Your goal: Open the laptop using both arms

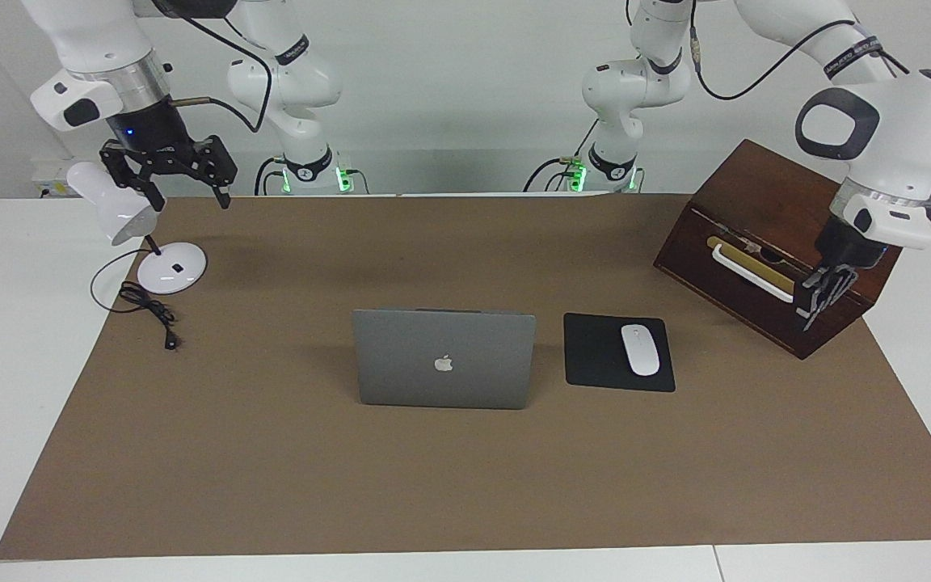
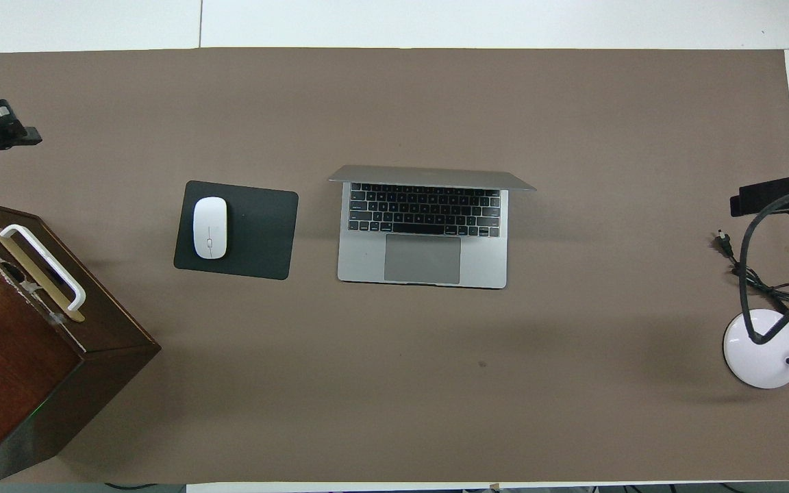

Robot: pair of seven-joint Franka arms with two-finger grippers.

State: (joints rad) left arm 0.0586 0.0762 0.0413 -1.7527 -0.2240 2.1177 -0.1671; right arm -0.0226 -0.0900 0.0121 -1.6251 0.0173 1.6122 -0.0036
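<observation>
Facing view shows the laptop already open mid-desk, so the left gripper, jaws pinched empty, and right gripper, jaws spread wide, hang clear of it.

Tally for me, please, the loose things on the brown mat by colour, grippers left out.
Silver-grey: 1, the laptop
Black: 1, the mousepad
White: 2, the mouse and the desk lamp
Dark brown: 1, the wooden box
Total: 5
</observation>
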